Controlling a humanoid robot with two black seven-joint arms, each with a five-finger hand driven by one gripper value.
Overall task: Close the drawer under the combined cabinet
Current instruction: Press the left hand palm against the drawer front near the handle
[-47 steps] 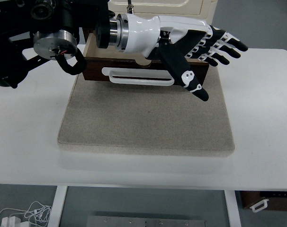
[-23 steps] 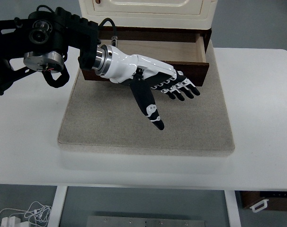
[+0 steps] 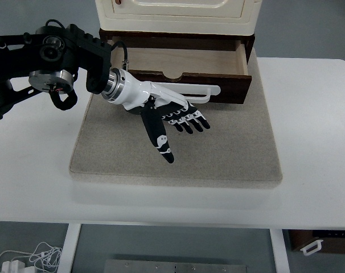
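Change: left hand (image 3: 171,115) now lower and nearer the mat's left, off the drawer front.
Fingers: spread, holding nothing.
Drawer: dark wooden drawer (image 3: 187,68) pulled out beneath cream cabinet (image 3: 175,12), on grey mat (image 3: 218,148).

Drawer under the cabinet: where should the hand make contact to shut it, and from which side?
Best on the drawer's dark front panel, beside or on the white handle, coming from the mat side. The drawer stands open toward the camera, so a flat push from the open left hand should suit better than a grasp.
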